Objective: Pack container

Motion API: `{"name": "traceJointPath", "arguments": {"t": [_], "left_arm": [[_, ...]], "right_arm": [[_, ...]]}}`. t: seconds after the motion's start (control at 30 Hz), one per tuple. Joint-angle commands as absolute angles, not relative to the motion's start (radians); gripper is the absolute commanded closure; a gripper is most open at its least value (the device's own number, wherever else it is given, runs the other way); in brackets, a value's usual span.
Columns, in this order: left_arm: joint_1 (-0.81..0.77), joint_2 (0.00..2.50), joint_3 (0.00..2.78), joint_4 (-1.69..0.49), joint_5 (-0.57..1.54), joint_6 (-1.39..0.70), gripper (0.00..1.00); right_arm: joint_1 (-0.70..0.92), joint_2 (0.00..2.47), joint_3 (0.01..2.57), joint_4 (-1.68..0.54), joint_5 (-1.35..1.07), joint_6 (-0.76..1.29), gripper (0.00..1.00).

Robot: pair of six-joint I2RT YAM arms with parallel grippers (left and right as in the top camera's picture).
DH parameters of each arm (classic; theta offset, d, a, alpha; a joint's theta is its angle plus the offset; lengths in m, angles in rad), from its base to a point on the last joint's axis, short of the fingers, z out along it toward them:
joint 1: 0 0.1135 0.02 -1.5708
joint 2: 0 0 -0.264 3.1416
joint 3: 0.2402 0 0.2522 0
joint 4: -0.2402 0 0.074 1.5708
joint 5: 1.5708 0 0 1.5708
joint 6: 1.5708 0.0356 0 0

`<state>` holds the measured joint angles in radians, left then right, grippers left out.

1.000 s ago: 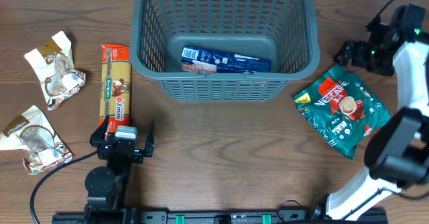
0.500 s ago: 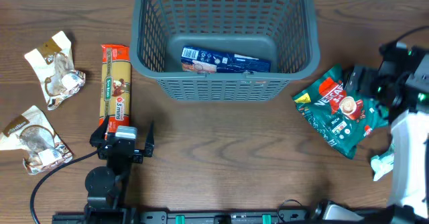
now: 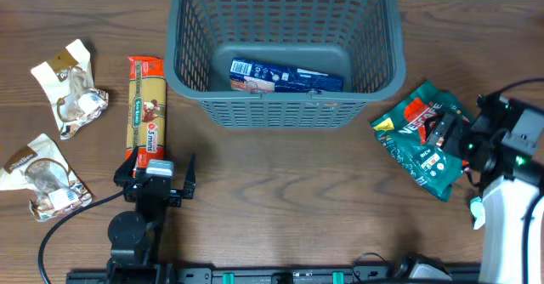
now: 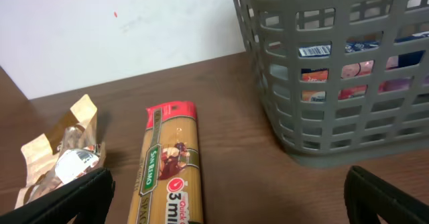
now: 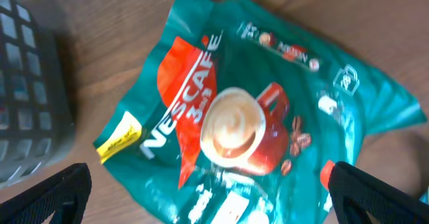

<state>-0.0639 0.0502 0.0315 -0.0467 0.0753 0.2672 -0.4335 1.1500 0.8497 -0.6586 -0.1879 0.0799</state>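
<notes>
The container, a large grey lattice basket, stands at the back centre with a blue packet lying on its floor. A green Nescafe bag lies to its right. My right gripper hovers open over that bag's right half. In the right wrist view the Nescafe bag fills the space between the fingers of the right gripper. My left gripper rests open at the front left, at the near end of a spaghetti packet. The spaghetti packet runs away from the left gripper.
Two crumpled beige snack packets lie at the far left. The basket wall rises to the right in the left wrist view. In the right wrist view the basket's corner shows at the left edge. A black cable trails front left.
My right arm has swung from the back right corner forward and down, ending over the Nescafe bag. The left arm and all packets have stayed still.
</notes>
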Motion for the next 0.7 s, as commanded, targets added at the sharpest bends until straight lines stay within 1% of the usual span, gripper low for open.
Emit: {"name": "traceJointPath", "arguments": {"t": [0.0, 0.17, 0.4, 0.47, 0.67], "left_arm": [[-0.069, 0.043, 0.005, -0.062, 0.086, 0.279, 0.01], [-0.069, 0.043, 0.005, -0.062, 0.086, 0.279, 0.01], [-0.069, 0.043, 0.005, -0.062, 0.086, 0.279, 0.01], [-0.069, 0.043, 0.005, -0.062, 0.086, 0.279, 0.01], [-0.069, 0.043, 0.005, -0.062, 0.086, 0.279, 0.01]], "right_arm": [[-0.438, 1.079, 0.787, -0.659, -0.202, 0.155, 0.01], [-0.438, 0.976, 0.708, -0.663, -0.194, 0.231, 0.01], [-0.447, 0.91, 0.695, -0.744, -0.07, 0.391, 0.01], [-0.464, 0.912, 0.695, -0.77, -0.049, 0.437, 0.01], [-0.561, 0.921, 0.693, -0.805, -0.031, 0.467, 0.01]]}}
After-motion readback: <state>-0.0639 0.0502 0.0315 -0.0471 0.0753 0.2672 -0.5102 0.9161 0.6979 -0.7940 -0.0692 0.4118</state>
